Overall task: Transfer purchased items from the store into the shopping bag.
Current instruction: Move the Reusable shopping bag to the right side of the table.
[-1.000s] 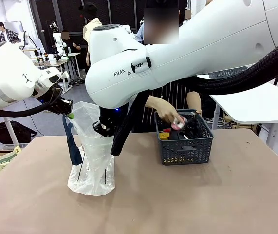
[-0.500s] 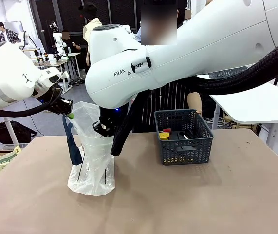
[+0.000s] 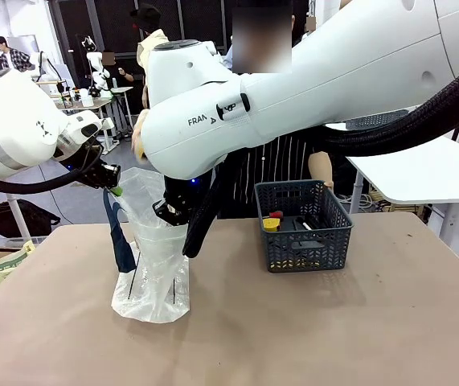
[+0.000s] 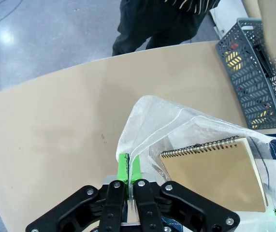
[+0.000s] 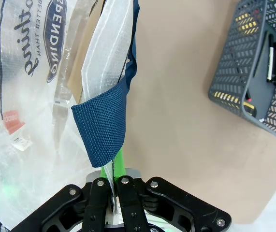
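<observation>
Shopping bag point(image 3: 155, 277) rim in left pincer point(image 4: 129, 160)

White arms point(image 3: 334, 72), black cables point(image 3: 422, 117), green-padded left claw point(image 4: 129, 162)

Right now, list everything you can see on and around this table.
shopping bag: one, translucent whitish with navy handles, on the table's left part
notebook: one, tan, spiral-bound, inside the bag
basket: one, dark grey, right of centre
yellow items: two, in the basket
red item: one, in the basket
dark slim item: one, black with white, in the basket
table: one, tan
person's hand: one, raised above the bag
left fingers: shut on the bag's rim
right fingers: shut on the rim by a navy strap
</observation>
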You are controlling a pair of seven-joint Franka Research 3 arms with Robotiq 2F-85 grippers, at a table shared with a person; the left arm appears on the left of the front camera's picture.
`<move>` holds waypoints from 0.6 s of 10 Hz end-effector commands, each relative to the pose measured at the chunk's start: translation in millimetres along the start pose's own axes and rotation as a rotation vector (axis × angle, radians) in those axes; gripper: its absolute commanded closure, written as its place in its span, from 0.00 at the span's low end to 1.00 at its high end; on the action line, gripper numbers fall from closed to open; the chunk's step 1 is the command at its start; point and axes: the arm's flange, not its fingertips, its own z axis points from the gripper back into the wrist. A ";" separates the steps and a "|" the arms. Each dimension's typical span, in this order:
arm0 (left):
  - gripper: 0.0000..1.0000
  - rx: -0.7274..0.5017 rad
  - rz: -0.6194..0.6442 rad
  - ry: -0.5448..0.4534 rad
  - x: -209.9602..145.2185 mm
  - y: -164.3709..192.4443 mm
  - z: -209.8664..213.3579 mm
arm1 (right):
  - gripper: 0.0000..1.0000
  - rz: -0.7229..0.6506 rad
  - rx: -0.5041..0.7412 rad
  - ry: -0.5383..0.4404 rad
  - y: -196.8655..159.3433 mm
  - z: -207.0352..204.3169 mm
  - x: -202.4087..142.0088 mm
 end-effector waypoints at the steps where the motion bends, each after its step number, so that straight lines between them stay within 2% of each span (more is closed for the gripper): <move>1: 1.00 -0.002 0.014 -0.006 -2.2 1.8 4.1 | 1.00 0.012 0.007 -0.005 0.2 1.1 0.1; 6: 1.00 -0.002 0.014 -0.006 -2.2 1.8 4.1 | 1.00 0.012 0.007 -0.005 0.2 1.1 0.1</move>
